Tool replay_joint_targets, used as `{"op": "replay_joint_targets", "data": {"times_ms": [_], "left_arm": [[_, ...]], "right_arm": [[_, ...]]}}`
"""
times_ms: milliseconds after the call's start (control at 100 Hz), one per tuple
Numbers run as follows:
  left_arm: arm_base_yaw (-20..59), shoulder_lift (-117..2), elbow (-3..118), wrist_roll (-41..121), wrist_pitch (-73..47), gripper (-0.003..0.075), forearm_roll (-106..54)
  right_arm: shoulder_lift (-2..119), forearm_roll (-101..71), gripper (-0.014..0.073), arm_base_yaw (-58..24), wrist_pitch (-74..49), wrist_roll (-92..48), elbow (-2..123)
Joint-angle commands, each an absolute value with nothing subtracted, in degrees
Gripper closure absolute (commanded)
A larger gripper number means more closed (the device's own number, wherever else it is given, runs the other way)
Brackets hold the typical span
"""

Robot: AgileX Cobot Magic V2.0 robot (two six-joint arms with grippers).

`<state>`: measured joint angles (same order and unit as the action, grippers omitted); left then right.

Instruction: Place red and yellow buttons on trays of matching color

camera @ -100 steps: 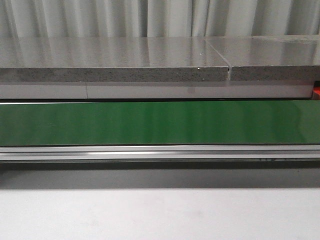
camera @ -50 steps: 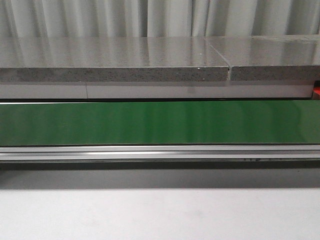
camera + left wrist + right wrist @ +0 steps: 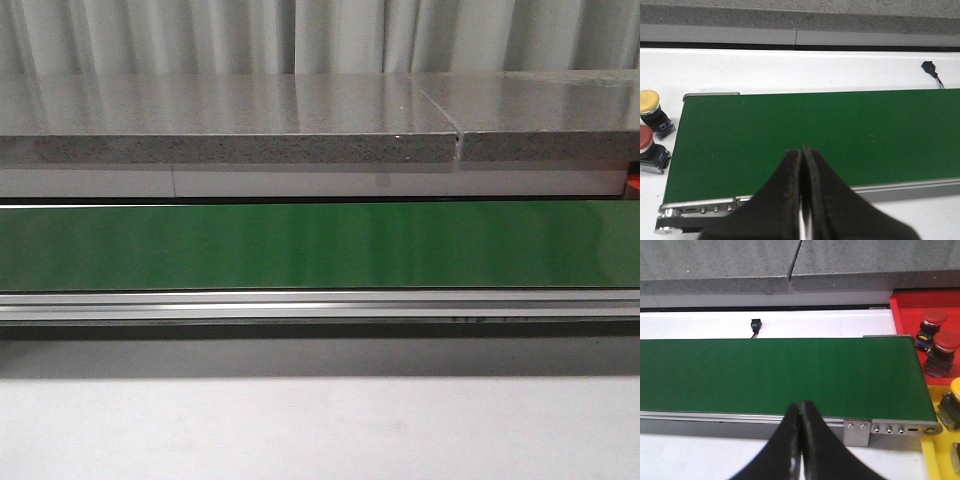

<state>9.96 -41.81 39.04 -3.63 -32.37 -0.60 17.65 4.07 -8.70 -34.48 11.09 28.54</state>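
The green belt (image 3: pixel 805 137) lies bare. Beyond its end on the white counter (image 3: pixel 790 70) stand a yellow button (image 3: pixel 651 106) and a red button (image 3: pixel 646 145), nearest the left fingers (image 3: pixel 801 200). Both pairs of fingers, right (image 3: pixel 800 440) too, are closed and empty.

Front view: even, soft overhead light, a bit dim. Grey counter (image 3: pixel 230 105) shows pale glare streaks; dark shadow band lies under the rail, lower middle of frame. Green belt (image 3: pixel 320 245) has faint vertical sheen. Wrist views brighter, white surface (image 3: pixel 805 70) near blown out. Both tools (image 3: pixel 802 200) (image 3: pixel 801 440) sit at bottom centre, dark, soft-focus, w/ little detail.
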Motion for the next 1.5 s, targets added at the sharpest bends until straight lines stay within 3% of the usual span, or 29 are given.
{"op": "replay_joint_targets", "data": {"times_ms": [0, 190, 260, 410, 460, 890, 1490], "left_arm": [[9.6, -46.7, 43.9, -4.8, -27.2, 0.0741, -0.4], [4.0, -57.6, 50.1, -5.8, -29.2, 0.0702, -1.4], [1.5, -60.6, 51.5, -5.8, -29.4, 0.0608, -1.5], [-3.6, -65.1, 53.1, -5.8, -29.5, 0.0293, -2.5], [-5.7, -66.4, 53.5, -5.8, -30.5, 0.025, -4.5], [-22.5, -83.0, 62.4, -5.8, -44.6, 0.0276, -12.1], [-24.1, -99.8, 78.6, -18.3, -57.5, 0.0279, -13.7]], "right_arm": [[18.1, 4.9, 0.066, -8.7, -30.6, 10.7, 30.0], [18.1, 4.9, 0.066, -8.7, -30.6, 10.7, 30.0], [18.1, 4.9, 0.066, -8.7, -30.5, 10.7, 30.0], [18.1, 4.9, 0.066, -8.7, -30.5, 10.7, 30.0], [18.1, 4.9, 0.066, -8.7, -30.5, 10.7, 30.0], [18.1, 4.9, 0.066, -8.7, -30.5, 10.7, 30.0], [18.1, 4.9, 0.066, -8.7, -30.4, 10.7, 30.0]]}}
